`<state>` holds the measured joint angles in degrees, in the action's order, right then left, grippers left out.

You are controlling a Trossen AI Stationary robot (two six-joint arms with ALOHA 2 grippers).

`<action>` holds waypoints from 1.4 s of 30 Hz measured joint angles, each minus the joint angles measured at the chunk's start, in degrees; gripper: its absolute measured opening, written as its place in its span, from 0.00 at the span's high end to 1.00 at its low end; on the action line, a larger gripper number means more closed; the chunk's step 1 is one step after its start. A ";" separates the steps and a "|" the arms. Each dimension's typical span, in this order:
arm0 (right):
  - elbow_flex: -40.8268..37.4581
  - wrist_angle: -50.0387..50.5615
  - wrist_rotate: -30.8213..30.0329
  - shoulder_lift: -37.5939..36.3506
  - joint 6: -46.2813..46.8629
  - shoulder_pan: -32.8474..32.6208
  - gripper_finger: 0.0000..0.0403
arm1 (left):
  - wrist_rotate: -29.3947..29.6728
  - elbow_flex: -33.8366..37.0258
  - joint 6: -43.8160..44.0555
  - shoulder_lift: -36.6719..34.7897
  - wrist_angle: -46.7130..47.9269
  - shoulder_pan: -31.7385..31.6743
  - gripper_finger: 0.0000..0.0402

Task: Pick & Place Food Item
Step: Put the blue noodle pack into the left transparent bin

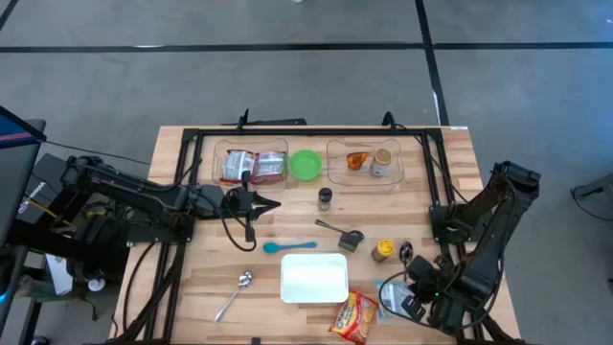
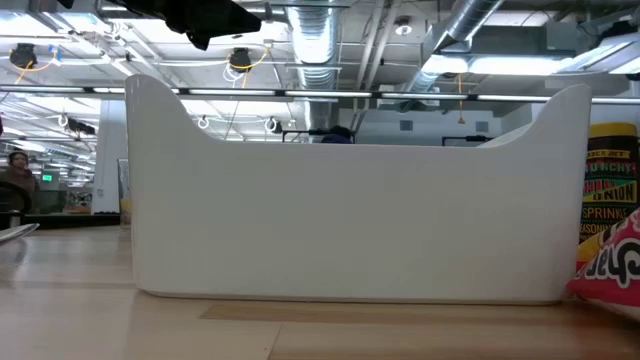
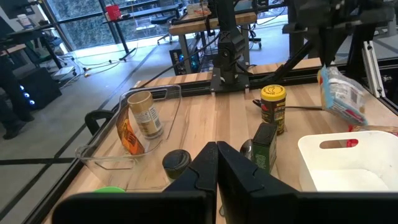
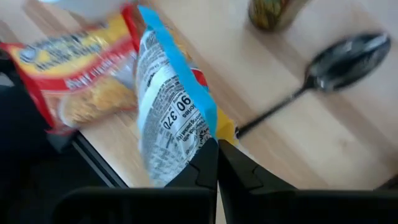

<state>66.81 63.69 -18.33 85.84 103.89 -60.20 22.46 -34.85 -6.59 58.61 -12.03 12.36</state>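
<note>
A silver-white food packet with a blue sealed edge (image 4: 168, 118) hangs under my right gripper (image 4: 217, 163), which is shut on it near the table's front right (image 1: 395, 297). The left wrist view shows the same packet (image 3: 342, 93) hanging above the wood. A red-and-yellow noodle packet (image 4: 74, 74) lies flat on the table beside it (image 1: 354, 316). The white tray (image 1: 314, 278) stands at the front middle. My left gripper (image 1: 263, 203) is shut on nothing and held level above the table's left middle, in front of a clear bin (image 1: 251, 165). My right gripper pinches the packet's edge next to its blue seam (image 4: 198, 138) between its two fingers. The fingers come from above, pointing steeply down. The packet hangs below them and looks lifted clear of the table (image 3: 348, 109).
A black spoon (image 4: 336, 62) and a yellow-lidded jar (image 1: 383, 251) lie just beyond the right gripper. A green box (image 3: 264, 146), dark jar (image 1: 326, 198), blue spoon (image 1: 287, 246), metal spoon (image 1: 235, 292) and green bowl (image 1: 306, 164) are spread about. A second clear bin (image 1: 364, 161) stands at the back.
</note>
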 joint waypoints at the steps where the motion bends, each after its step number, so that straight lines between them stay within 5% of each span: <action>1: 0.57 0.52 -1.07 0.00 -0.60 0.00 1.00 | 0.02 0.00 0.00 0.02 0.02 -0.02 1.00; 19: 6.41 2.30 -6.95 0.00 -7.84 0.16 1.00 | 0.00 0.00 0.00 0.00 0.01 -0.01 1.00; 42: 17.15 1.87 -18.24 0.02 -36.32 7.88 1.00 | 0.00 0.00 0.00 0.01 0.02 -0.02 1.00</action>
<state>83.96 65.56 -36.57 85.86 67.57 -52.33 22.46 -34.85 -6.59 58.62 -12.01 12.34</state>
